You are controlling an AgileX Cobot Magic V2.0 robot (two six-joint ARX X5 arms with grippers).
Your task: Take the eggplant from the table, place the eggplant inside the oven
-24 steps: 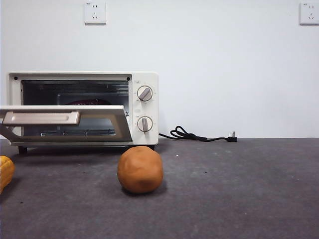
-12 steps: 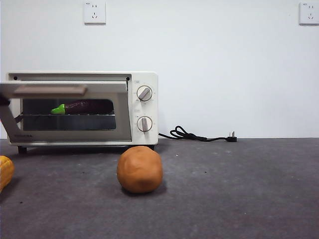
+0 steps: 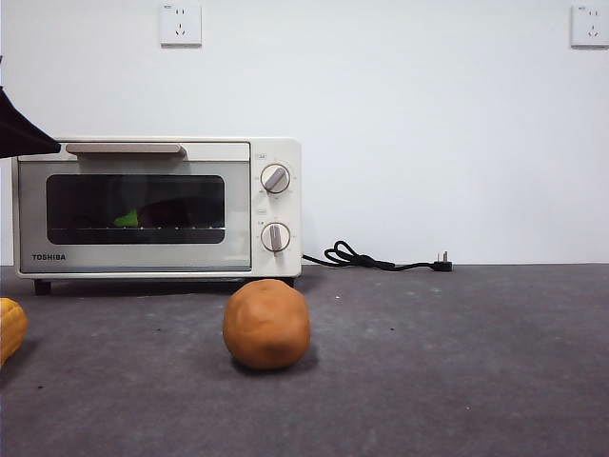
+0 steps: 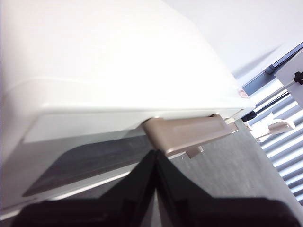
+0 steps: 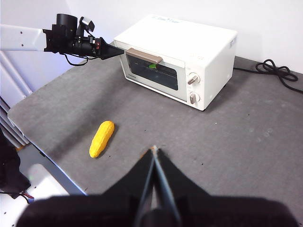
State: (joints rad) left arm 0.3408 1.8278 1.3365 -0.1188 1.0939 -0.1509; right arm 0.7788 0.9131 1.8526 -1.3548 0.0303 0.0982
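Note:
The oven [image 3: 157,208] stands at the left of the table [image 3: 428,362] with its glass door closed. Through the dark glass the eggplant [image 3: 143,215] lies on the wire rack, and its green cap shows best. My left gripper [image 3: 46,143] is shut with nothing held, its tip beside the left end of the beige handle [image 3: 124,149]. The left wrist view shows that shut gripper [image 4: 154,154] just below the handle [image 4: 189,136]. My right gripper [image 5: 154,151] is shut and empty, hanging high over the table, well away from the oven [image 5: 184,47].
A round orange-brown lump [image 3: 267,324] sits on the table in front of the oven's knobs. A yellow corn cob [image 5: 102,138] lies to the oven's front left. The black power cord [image 3: 381,259] trails along the wall to the right.
The oven door has swung up from half open to fully closed. My left gripper's tip has come into the front view at the handle's left end.

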